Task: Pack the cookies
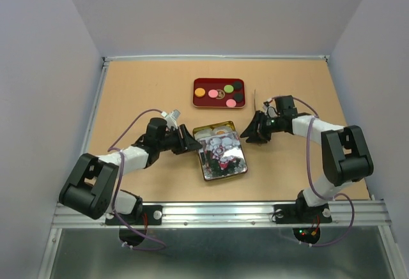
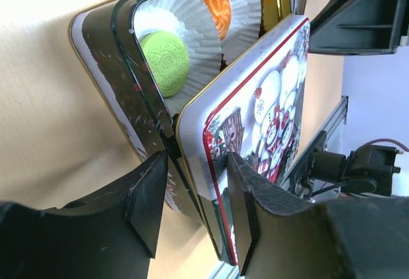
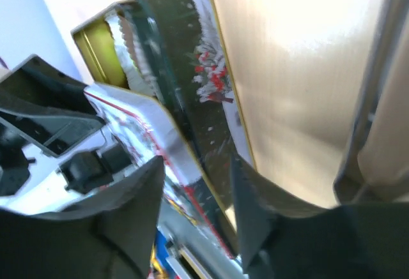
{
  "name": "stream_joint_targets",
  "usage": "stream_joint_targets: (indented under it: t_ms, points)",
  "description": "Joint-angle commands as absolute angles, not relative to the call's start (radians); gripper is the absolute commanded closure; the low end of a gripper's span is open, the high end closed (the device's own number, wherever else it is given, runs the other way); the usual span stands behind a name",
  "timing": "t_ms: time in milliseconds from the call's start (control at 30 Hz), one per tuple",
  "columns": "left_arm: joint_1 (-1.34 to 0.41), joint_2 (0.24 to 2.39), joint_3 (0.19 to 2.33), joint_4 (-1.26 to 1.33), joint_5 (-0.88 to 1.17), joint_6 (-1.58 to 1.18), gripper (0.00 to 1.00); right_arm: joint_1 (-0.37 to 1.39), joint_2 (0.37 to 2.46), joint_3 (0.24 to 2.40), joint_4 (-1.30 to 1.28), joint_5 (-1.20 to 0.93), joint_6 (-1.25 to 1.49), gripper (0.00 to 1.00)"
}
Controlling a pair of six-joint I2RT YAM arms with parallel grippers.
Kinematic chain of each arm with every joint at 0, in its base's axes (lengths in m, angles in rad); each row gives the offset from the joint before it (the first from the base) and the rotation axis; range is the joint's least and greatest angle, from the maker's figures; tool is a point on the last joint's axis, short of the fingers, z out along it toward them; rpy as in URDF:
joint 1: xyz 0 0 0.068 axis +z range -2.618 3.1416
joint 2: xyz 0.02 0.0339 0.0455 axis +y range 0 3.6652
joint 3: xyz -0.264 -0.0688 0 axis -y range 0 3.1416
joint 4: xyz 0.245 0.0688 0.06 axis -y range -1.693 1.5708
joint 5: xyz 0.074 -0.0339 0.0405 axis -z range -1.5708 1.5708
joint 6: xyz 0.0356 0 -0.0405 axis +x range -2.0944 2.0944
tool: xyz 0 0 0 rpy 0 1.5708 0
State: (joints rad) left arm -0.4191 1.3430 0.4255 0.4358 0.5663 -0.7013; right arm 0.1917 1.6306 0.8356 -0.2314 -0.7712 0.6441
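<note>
Status: the tin [image 1: 215,129] is mid-table with the lid [image 1: 223,158] lying skewed over its near part, far end uncovered. Most of the cookies [image 1: 213,93] are on the red tray [image 1: 197,103] just behind the tin, seven or so, mixed colours. Two are inside the tin at the uncovered end: a green cookie [image 2: 165,62] and an orange cookie [image 2: 216,7], each in a white paper cup [image 2: 246,11]

At the tin's left side we have the left gripper [image 1: 193,144]. Its fingers [image 2: 146,202] stand apart with the lid edge and the tin wall both in the gap. We cannot tell if they're biting or just straddling

At the tin's far-right corner is the right gripper [image 1: 247,132]. Its fingers are spread and nothing is in the gap. We see no clear contact, so we read it as unclamped

Our read: we're handling the lid, and with the tray this full it should come off, not go on. Not certain

To do it well:
- left takes only the lid lip, not lid plus wall, otherwise the tin comes along
- right braces the tin wall so the tin doesn't slide on the table [image 1: 140,94]
- lift the lid level and straight up, since tilting risks dragging the cups and tipping the two cookies
- park the lid on the tin's near or left side, away from the tray, so the tray-to-tin path is open
</note>
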Motion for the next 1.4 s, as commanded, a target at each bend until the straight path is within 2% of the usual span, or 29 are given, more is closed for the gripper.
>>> stream_joint_targets:
  t_ms: [0,100,167,267,367,400,467,500,567,633,667,700,967,1367]
  points:
    - [-0.422,1.370,0.439,0.382,0.500,-0.681,0.49,0.199,1.505,0.917,-0.325,-0.635,0.604,0.38]
    - [-0.423,1.370,0.439,0.380,0.499,-0.681,0.50,0.199,1.421,0.931,-0.385,-0.582,0.606,0.26]
    - [-0.423,1.368,0.439,0.380,0.500,-0.681,0.49,0.199,1.376,0.925,-0.412,-0.581,0.617,0.25]
    - [-0.422,1.370,0.440,0.380,0.500,-0.680,0.49,0.199,1.295,0.879,-0.474,-0.623,0.623,0.25]
    - [-0.422,1.371,0.440,0.382,0.499,-0.681,0.49,0.259,1.206,0.816,-0.531,-0.638,0.627,0.34]
    - [-0.423,1.373,0.439,0.380,0.497,-0.681,0.50,0.282,1.186,0.801,-0.546,-0.623,0.633,0.44]
    - [-0.422,1.376,0.439,0.385,0.499,-0.683,0.49,0.363,1.123,0.764,-0.552,-0.597,0.682,0.58]
    - [-0.422,1.376,0.439,0.385,0.499,-0.683,0.49,0.397,1.103,0.755,-0.554,-0.556,0.702,0.71]
    - [-0.423,1.379,0.437,0.390,0.500,-0.684,0.50,0.504,1.057,0.729,-0.557,-0.484,0.771,0.85]
    - [-0.423,1.374,0.436,0.390,0.500,-0.683,0.50,0.602,1.039,0.688,-0.557,-0.444,0.836,0.95]
    - [-0.423,1.374,0.436,0.393,0.499,-0.683,0.49,0.603,1.039,0.687,-0.557,-0.416,0.856,0.95]
    - [-0.423,1.373,0.434,0.391,0.500,-0.684,0.50,0.670,1.040,0.661,-0.555,-0.369,0.873,1.00]
    - [-0.423,1.355,0.426,0.399,0.503,-0.687,0.49,0.914,1.088,0.611,-0.548,-0.175,1.014,1.00]
    - [-0.423,1.356,0.405,0.440,0.522,-0.690,0.49,0.977,1.172,0.555,-0.354,0.029,1.104,1.00]
